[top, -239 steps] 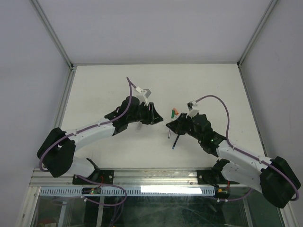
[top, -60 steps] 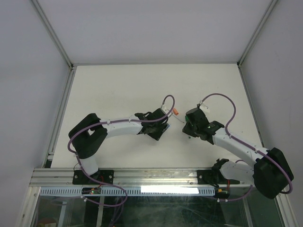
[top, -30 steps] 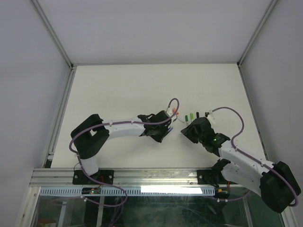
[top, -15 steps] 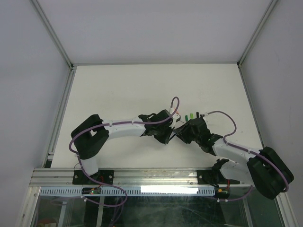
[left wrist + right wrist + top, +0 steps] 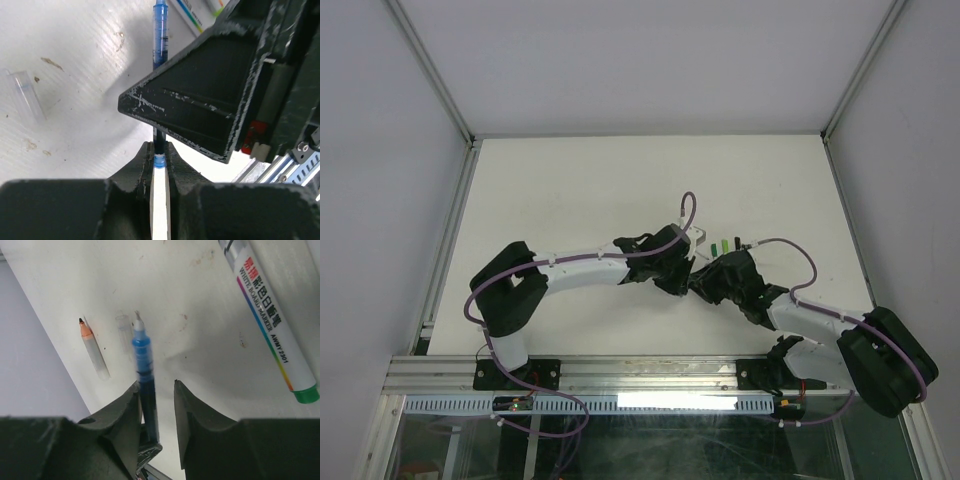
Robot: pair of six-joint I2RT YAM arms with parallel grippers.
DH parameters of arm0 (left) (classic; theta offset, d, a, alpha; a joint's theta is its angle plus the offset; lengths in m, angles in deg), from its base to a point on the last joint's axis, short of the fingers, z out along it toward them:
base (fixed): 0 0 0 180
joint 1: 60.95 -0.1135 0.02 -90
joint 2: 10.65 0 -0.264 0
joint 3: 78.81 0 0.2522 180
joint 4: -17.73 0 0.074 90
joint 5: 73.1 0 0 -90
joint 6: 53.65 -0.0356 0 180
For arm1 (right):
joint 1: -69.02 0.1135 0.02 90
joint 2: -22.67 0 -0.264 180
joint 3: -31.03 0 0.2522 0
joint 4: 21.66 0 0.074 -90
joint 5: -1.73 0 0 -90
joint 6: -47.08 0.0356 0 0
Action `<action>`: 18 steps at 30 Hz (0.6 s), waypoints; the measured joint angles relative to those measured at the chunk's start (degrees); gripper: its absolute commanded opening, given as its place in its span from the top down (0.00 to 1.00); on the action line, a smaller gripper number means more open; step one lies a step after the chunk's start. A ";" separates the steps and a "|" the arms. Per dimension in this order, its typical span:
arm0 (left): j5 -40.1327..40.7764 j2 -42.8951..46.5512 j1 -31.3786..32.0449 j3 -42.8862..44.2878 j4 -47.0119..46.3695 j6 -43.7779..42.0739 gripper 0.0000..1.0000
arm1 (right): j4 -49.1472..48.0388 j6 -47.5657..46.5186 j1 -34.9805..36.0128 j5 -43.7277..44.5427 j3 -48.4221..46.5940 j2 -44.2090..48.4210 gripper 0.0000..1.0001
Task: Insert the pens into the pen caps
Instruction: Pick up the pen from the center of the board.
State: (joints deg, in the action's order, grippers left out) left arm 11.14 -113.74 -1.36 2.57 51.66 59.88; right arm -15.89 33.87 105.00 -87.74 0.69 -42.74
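My left gripper (image 5: pixel 159 147) is shut on a thin pen (image 5: pixel 160 30) with a white barrel, a blue ring, a dark neck and a blue front end that points away from me. In the right wrist view that same blue pen (image 5: pixel 142 360) stands between the jaws of my right gripper (image 5: pixel 155 386), against the left finger, with a gap to the right finger, so that gripper is open. From above, the two grippers meet at the table's middle (image 5: pixel 688 276). A small clear tube (image 5: pixel 121 330) lies just beyond the pen's tip. No coloured pen cap shows.
A thin pen with an orange tip (image 5: pixel 92 350) lies left of the clear tube. A whiteboard marker with a green end (image 5: pixel 270 315) lies to the right. From above, green markers (image 5: pixel 722 245) lie just behind the grippers. The frame rail (image 5: pixel 620 375) runs along the near edge.
My right gripper has moved down until its jaws stand around the pen that the left gripper holds. The left gripper has moved down and across and has closed on the pen.
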 measured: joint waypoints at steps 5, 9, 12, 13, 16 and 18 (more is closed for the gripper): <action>1.18 -0.07 0.00 1.18 -0.35 1.42 0.95 | -1.05 0.90 0.00 -0.28 0.55 0.00 0.73; 1.42 -0.98 0.00 1.99 -0.48 2.08 0.96 | -1.88 1.27 0.00 -0.98 0.55 0.00 0.78; 1.40 -1.95 0.00 2.36 -0.46 2.62 0.96 | -2.03 1.38 -0.02 -1.01 0.61 0.00 0.84; 1.40 -2.14 0.00 2.47 -0.46 2.69 0.96 | -2.08 1.36 -0.02 -0.98 0.81 -0.02 0.86; 1.38 -2.38 0.00 2.56 -0.44 2.73 0.96 | -1.88 1.36 -0.02 -0.98 1.29 -0.02 0.93; 1.40 -2.45 0.00 2.60 -0.44 2.78 0.95 | -1.75 1.33 -0.02 -1.01 1.31 -0.02 0.97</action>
State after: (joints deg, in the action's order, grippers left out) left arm 12.54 -116.19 -1.36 5.17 51.22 62.66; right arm -17.64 35.20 104.98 -88.74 2.00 -42.76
